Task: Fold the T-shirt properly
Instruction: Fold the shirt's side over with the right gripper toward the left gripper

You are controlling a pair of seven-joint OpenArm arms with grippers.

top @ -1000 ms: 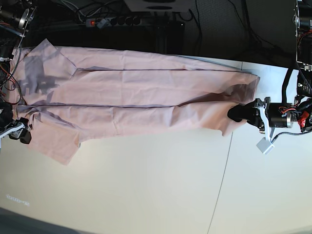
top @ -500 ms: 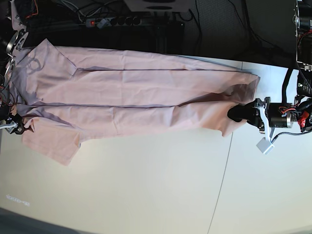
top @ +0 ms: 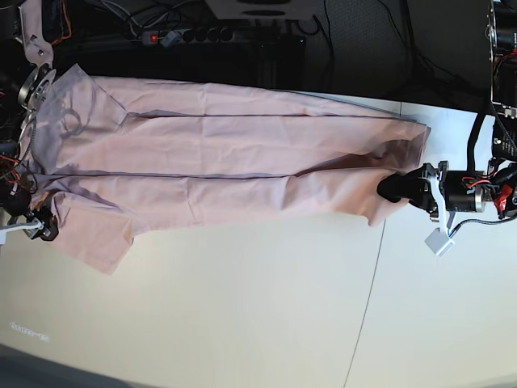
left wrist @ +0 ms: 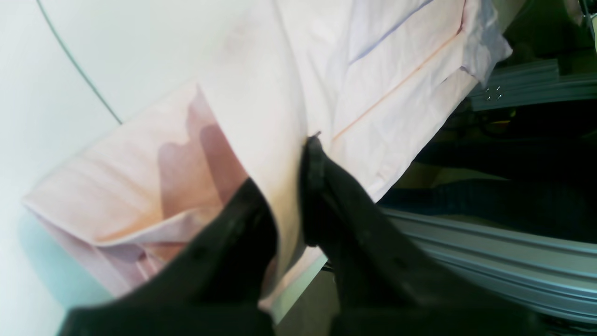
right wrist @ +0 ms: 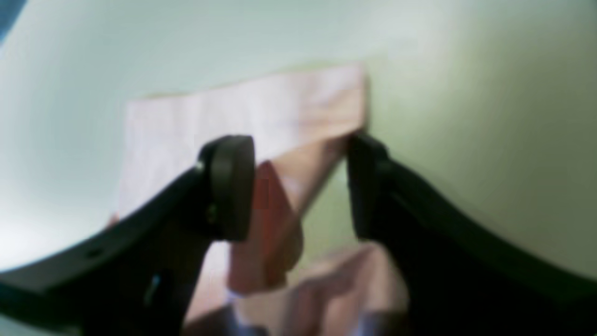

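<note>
The pale pink T-shirt [top: 242, 162] lies stretched lengthwise across the far half of the white table [top: 242, 307], lettering hidden. My left gripper [top: 396, 187] is at its right end. In the left wrist view this gripper [left wrist: 289, 196] is shut on a raised fold of the shirt [left wrist: 382, 70] near the hem. My right gripper [top: 42, 229] is at the left end by the sleeve. In the blurred right wrist view it [right wrist: 298, 186] is open, with a fold of the shirt [right wrist: 242, 107] between its spread fingers [right wrist: 231, 186].
The shirt's far edge hangs over the table's back edge, above a power strip [top: 186, 35] and cables. A seam [top: 367, 299] runs down the table at the right. A small white block [top: 439, 241] hangs by the left arm. Frame rails [left wrist: 513, 261] lie beyond the edge.
The right arm's shadow over the shirt's left end has changed shape, and the right gripper has shifted slightly along the sleeve edge. The left gripper and the rest of the shirt have not moved.
</note>
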